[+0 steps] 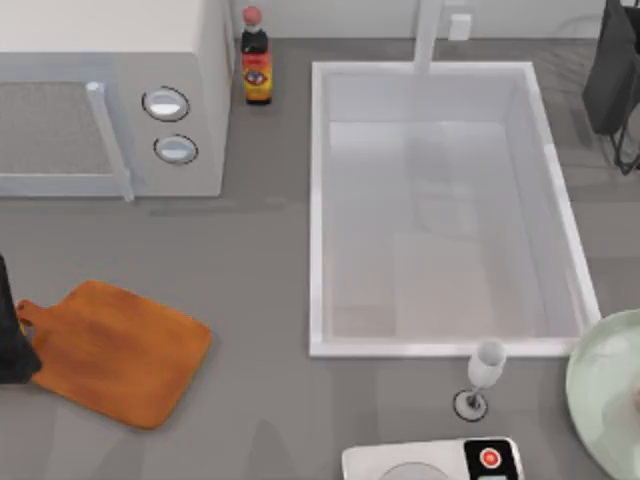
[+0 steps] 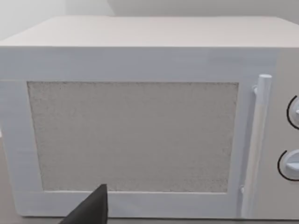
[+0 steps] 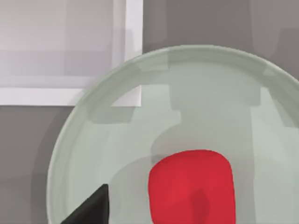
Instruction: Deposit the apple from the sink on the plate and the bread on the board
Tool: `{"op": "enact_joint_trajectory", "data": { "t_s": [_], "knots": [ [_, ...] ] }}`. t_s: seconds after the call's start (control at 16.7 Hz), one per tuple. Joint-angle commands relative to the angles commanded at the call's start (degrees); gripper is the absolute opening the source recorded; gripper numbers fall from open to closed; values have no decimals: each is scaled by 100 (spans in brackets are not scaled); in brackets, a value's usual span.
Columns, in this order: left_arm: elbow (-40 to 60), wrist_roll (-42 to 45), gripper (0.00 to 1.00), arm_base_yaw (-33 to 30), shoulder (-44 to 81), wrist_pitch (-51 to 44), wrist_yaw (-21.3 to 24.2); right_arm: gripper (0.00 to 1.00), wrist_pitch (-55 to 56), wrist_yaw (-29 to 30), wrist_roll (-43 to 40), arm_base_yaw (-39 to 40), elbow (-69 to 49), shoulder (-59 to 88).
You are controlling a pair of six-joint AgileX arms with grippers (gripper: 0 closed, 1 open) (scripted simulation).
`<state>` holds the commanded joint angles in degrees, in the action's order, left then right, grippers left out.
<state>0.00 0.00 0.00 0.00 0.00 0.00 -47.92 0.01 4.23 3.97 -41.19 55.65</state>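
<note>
Closest to the lens sat a dark tip of the left gripper, poking up in the left wrist view, and whether that pincer was apart or together, I could not tell. Facing it stood the white microwave, door shut, its upright handle beside two round dials.

Over to the top view, left edge first: the dark left arm was parked there, right against the handle end of the board. That board lay flat on the grey table, at the near left, tilted a little. Behind it stood the microwave, and just beside its right wall a dark sauce bottle stood upright with a red cap.

Moving right, the sink took the middle, a white rim all round, the faucet at its far edge. Near its front right corner a wine glass stood upright, and below that a small white device with a red button lay at the near edge.

Far right, the plate ran off the picture's edge. And in the right wrist view, there it was: the apple sat on the plate, bright red, well inside the rim. A dark tip of the right gripper hung over the plate, apart from the apple; apart or together, I could not tell. One corner of the sink's rim lay beyond the plate.
</note>
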Motion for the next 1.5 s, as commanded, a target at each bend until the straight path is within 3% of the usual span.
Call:
{"op": "enact_joint_trajectory", "data": {
  "t_s": [0.72,1.26,1.5],
  "knots": [
    [0,0,100,0,0,0,0,100,4397,-1,-381,-357,3747,-5117],
    [0,0,100,0,0,0,0,100,4792,-1,-423,-397,4119,-5564],
    [487,152,100,73,581,-480,3,100,4792,-1,-423,-397,4119,-5564]
  ]
}}
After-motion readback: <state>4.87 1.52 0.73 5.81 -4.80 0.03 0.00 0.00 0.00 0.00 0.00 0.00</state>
